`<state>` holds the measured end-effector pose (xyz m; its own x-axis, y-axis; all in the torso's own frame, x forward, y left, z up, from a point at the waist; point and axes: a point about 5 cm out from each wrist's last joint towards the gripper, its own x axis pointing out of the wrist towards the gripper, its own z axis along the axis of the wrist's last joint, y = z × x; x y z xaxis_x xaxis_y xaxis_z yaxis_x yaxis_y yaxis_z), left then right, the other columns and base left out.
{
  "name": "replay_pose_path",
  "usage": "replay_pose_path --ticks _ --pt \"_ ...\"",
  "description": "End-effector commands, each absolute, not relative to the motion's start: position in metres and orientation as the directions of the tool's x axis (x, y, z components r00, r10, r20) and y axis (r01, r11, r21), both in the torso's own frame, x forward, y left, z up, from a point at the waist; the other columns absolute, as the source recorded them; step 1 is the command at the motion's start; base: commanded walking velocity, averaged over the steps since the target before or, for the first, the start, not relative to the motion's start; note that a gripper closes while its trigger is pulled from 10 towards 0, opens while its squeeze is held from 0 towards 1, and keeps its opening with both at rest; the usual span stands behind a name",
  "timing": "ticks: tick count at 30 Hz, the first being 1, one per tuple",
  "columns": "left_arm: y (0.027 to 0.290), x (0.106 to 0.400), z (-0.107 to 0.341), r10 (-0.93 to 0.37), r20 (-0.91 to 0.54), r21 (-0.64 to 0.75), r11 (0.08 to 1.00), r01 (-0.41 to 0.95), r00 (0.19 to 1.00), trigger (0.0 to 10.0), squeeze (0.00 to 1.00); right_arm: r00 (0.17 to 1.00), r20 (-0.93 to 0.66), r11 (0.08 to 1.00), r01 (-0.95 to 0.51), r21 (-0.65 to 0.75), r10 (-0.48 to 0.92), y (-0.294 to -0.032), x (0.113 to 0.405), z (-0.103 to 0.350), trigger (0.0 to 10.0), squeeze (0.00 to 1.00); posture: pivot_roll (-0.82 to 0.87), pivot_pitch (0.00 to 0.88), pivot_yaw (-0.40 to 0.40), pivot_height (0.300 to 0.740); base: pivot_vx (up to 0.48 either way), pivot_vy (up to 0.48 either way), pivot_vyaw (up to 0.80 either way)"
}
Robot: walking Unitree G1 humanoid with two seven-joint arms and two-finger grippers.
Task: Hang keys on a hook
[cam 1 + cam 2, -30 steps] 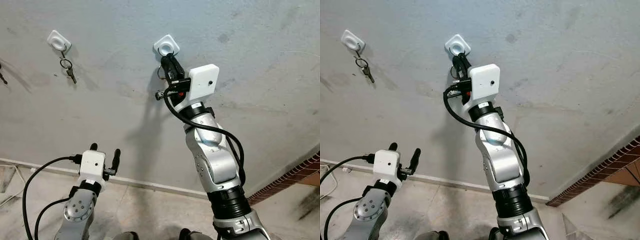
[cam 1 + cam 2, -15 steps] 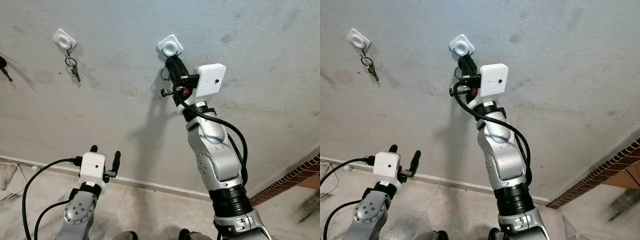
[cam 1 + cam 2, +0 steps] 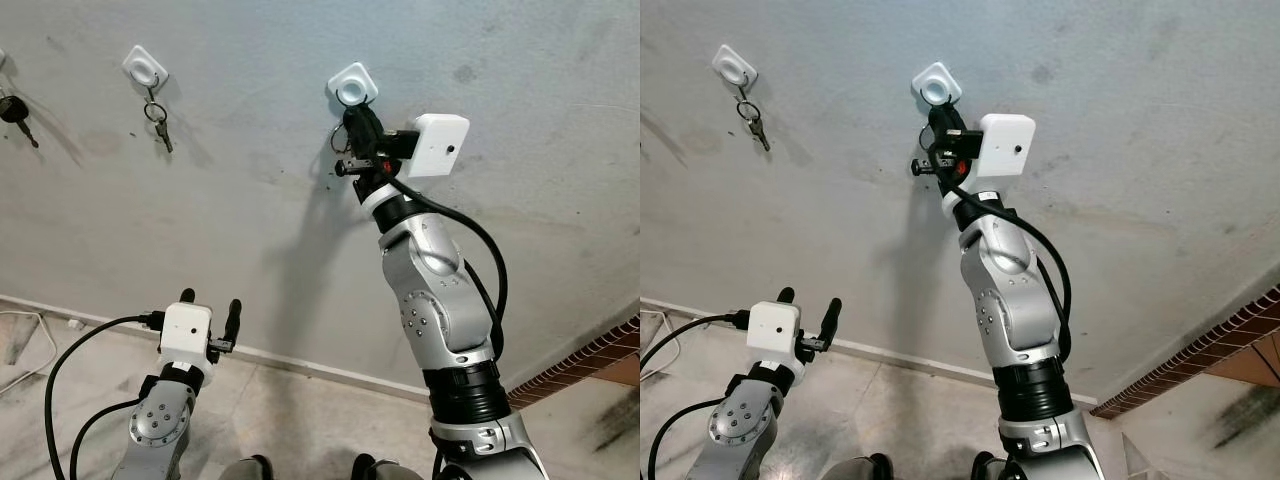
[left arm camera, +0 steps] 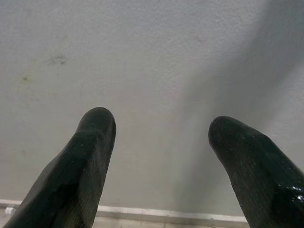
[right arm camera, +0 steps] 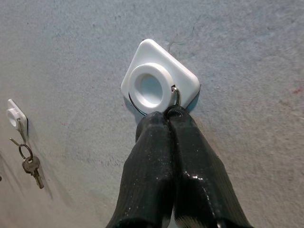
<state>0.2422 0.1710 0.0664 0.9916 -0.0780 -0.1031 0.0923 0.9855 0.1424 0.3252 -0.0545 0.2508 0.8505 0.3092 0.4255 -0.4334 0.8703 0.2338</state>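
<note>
Keys are hidden behind the right gripper (image 5: 168,118), whose fingers are pressed together just below the white hook (image 5: 159,85) on the grey wall (image 3: 200,230); a thin ring (image 5: 176,95) shows over the hook's metal prong at the fingertips. The left gripper (image 3: 208,303) hangs low with fingers spread, well apart from the hook. Further left, another hook (image 3: 146,66) carries a hanging key (image 3: 163,130).

The right gripper (image 5: 167,116) is still up along the grey wall at the square white plastic hook (image 5: 159,83), its black jaws pressed together now touching the thin metal ring (image 5: 176,96) there.
</note>
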Motion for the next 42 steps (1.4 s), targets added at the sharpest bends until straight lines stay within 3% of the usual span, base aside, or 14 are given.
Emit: replay_pose_path --ticks 1,9,18,30,31,32,33,34,42 --pt "0.173 0.242 0.064 -0.066 -0.113 0.145 0.986 0.082 0.991 10.0 0.00 0.856 0.444 0.879 -0.405 0.252 0.267 -0.063 0.326 0.257 10.0 0.00 0.09 0.166 0.001 0.740 0.000 0.000 0.00" --pt "0.172 0.241 0.065 -0.076 -0.100 0.128 0.988 0.088 0.992 10.0 0.00 0.796 0.479 0.912 -0.410 -0.020 0.369 -0.066 0.308 0.247 10.0 0.00 0.08 0.169 0.004 0.740 0.000 0.000 0.00" --pt "0.167 0.244 0.064 -0.088 -0.096 0.127 0.987 0.100 0.991 10.0 0.00 0.756 0.540 0.918 -0.387 -0.087 0.370 -0.065 0.301 0.262 10.0 0.00 0.07 0.164 0.002 0.740 0.000 0.000 0.00" --pt "0.166 0.243 0.063 -0.084 -0.097 0.126 0.987 0.096 0.992 10.0 0.00 0.807 0.462 0.925 -0.369 -0.092 0.368 -0.074 0.299 0.237 10.0 0.00 0.06 0.168 -0.006 0.740 0.000 0.000 0.00" --pt "0.166 0.243 0.063 -0.085 -0.098 0.127 0.987 0.097 0.992 10.0 0.00 0.808 0.456 0.923 -0.374 -0.091 0.372 -0.073 0.298 0.235 10.0 0.51 0.06 0.169 -0.005 0.740 0.000 0.000 0.00" --pt "0.166 0.243 0.063 -0.085 -0.098 0.127 0.987 0.097 0.992 10.0 0.00 0.808 0.456 0.923 -0.374 -0.091 0.372 -0.073 0.298 0.235 10.0 0.51 0.06 0.169 -0.005 0.740 0.000 0.000 0.00" --pt "0.165 0.243 0.063 -0.085 -0.099 0.127 0.987 0.097 0.991 10.0 0.00 0.810 0.451 0.922 -0.377 -0.091 0.376 -0.073 0.298 0.233 10.0 0.86 0.06 0.169 -0.005 0.740 0.000 0.000 0.00" --pt "0.165 0.243 0.063 -0.086 -0.099 0.127 0.987 0.098 0.991 10.0 0.00 0.810 0.449 0.921 -0.378 -0.090 0.377 -0.072 0.297 0.233 10.0 1.00 0.06 0.169 -0.005 0.740 0.000 0.000 0.00" --pt "0.165 0.242 0.063 -0.084 -0.102 0.130 0.987 0.097 0.991 10.0 0.00 0.816 0.427 0.916 -0.393 -0.084 0.389 -0.069 0.296 0.226 10.0 1.00 0.06 0.171 -0.006 0.740 0.000 0.000 0.00"
